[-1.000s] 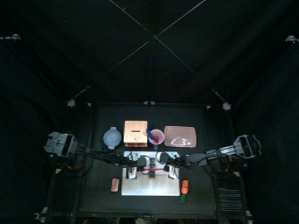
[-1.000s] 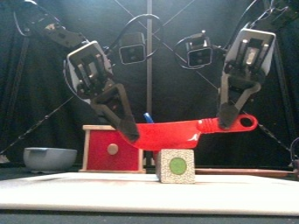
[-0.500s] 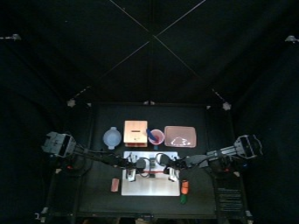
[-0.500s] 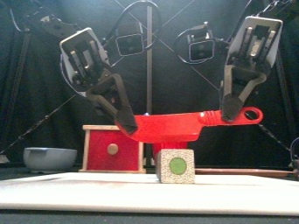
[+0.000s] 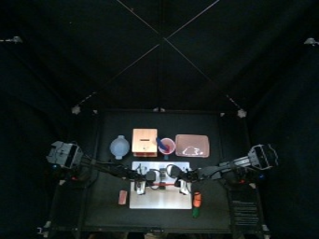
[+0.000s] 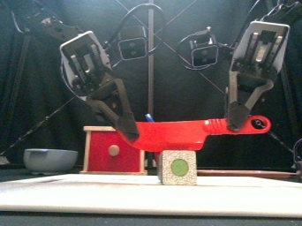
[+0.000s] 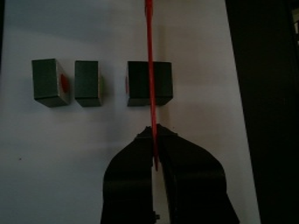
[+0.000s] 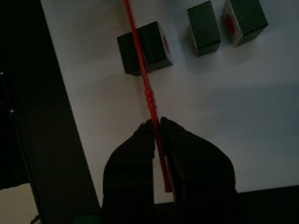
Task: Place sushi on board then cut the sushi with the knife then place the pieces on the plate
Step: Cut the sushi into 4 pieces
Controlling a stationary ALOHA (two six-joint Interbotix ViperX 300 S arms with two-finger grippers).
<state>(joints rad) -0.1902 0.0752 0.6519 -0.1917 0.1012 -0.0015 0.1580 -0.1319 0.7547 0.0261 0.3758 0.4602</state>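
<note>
Jaws on red knife [image 6: 177,133], white board [image 6: 151,194] beneath

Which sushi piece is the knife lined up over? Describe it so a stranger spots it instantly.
On the white cutting board, three dark green sushi blocks lie in a row. Two sit close together; the third block lies apart across a gap, the only one under the red knife held by the left gripper and right gripper.

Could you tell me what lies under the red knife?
One dark green sushi block on the white cutting board; the red toy knife hides a thin strip of it.
</note>
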